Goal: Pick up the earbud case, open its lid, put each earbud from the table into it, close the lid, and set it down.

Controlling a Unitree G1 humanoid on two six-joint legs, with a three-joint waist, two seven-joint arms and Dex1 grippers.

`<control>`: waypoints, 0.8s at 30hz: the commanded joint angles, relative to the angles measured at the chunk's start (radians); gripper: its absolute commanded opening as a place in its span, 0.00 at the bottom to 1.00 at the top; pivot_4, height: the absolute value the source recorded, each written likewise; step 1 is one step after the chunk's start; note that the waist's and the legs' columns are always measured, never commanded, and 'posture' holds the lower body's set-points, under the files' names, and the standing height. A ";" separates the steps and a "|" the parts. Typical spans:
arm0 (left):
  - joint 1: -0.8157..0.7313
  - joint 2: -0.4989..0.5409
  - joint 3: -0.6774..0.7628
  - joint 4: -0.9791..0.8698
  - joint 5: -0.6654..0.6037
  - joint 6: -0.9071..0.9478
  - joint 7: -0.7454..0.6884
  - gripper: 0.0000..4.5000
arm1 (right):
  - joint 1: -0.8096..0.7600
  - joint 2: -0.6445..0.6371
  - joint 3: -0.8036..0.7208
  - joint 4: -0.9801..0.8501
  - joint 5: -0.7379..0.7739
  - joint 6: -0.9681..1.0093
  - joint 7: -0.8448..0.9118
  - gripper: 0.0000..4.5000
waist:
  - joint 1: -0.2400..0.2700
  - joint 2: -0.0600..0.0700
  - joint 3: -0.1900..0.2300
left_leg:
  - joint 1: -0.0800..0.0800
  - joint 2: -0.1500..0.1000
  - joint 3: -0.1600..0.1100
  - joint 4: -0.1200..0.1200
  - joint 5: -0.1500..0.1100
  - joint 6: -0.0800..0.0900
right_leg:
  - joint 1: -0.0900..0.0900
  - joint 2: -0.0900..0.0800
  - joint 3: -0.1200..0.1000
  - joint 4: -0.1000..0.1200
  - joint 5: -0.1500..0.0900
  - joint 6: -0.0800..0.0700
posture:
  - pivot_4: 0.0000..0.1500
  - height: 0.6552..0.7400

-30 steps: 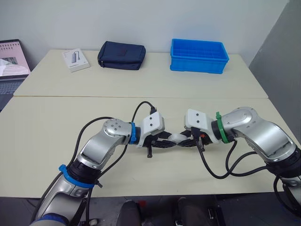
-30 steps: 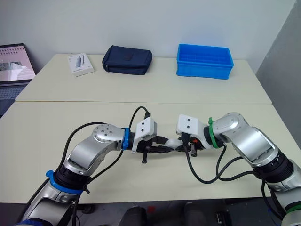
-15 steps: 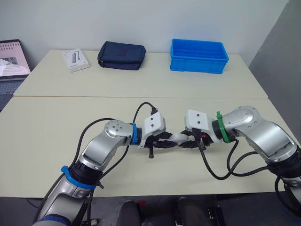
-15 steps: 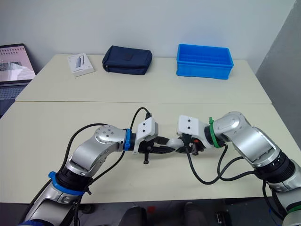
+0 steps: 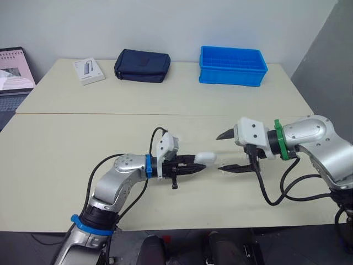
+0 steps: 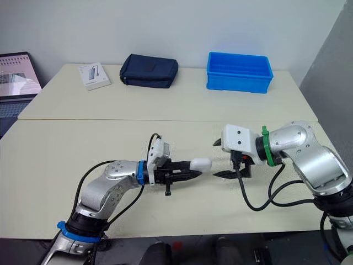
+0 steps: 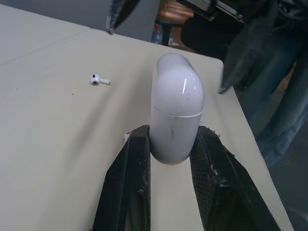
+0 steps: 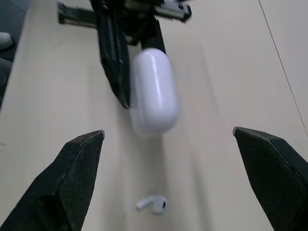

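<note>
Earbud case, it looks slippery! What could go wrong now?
1. The left gripper pinches only the base of the smooth earbud case, so it might slip out when the lid is pried.
2. The tiny earbud lies loose on the table near the open right gripper; a bump could send it rolling away.

L fingers (image 7: 126, 192) pinched, R fingers (image 8: 72, 178) spread wide

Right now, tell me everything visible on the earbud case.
The earbud case is a glossy white, rounded pill shape, plastic by its look, with a thin seam marking the lid, which is shut. The left gripper clamps its lower body between both black fingers; nothing else visibly touches it. It lies roughly level, lid end toward the open right gripper, which stands apart from it.
</note>
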 commanded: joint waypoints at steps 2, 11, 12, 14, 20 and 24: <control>0.013 -0.006 0.007 -0.024 -0.011 -0.070 -0.024 0.17 | -0.002 0.046 -0.013 -0.039 -0.018 -0.008 -0.061 1.00 | 0.000 0.000 0.000 | 0.002 0.000 0.000 0.000 0.000 0.000 | 0.002 0.000 0.000 0.000 0.000 0.000 | 1.00 0.79; 0.023 0.017 -0.032 -0.028 0.023 -0.139 -0.068 0.17 | -0.050 0.108 0.011 0.044 -0.059 -0.001 -0.089 1.00 | 0.000 0.000 0.000 | 0.004 0.000 0.000 0.001 0.000 0.000 | 0.004 0.000 0.001 0.000 0.001 0.000 | 1.00 0.79; 0.026 0.019 -0.033 -0.026 0.027 -0.145 -0.069 0.17 | -0.057 0.111 0.008 0.050 -0.057 0.002 -0.087 1.00 | 0.000 0.000 0.000 | 0.004 0.000 0.000 0.000 0.000 0.000 | 0.004 0.000 0.001 0.000 0.001 0.000 | 1.00 0.79; 0.030 0.027 -0.038 -0.022 0.038 -0.163 -0.076 0.17 | -0.071 0.115 0.001 0.062 -0.051 0.012 -0.084 1.00 | 0.000 0.000 0.000 | 0.004 0.000 0.000 0.000 0.000 0.000 | 0.004 0.000 0.001 0.000 0.001 -0.001 | 1.00 0.79; 0.043 0.046 -0.052 -0.005 0.067 -0.210 -0.089 0.17 | -0.113 0.123 -0.031 0.081 -0.003 0.061 -0.077 1.00 | 0.000 0.000 0.000 | 0.004 0.000 0.001 0.000 0.000 0.000 | 0.004 0.000 0.001 0.000 0.001 -0.001 | 1.00 0.79; 0.046 0.039 -0.046 -0.002 0.065 -0.207 -0.078 0.17 | -0.114 0.115 -0.046 0.071 0.033 0.092 -0.058 1.00 | 0.000 0.000 0.000 | 0.004 0.000 0.001 0.000 0.000 0.000 | 0.004 0.000 0.001 0.000 0.001 -0.001 | 1.00 0.79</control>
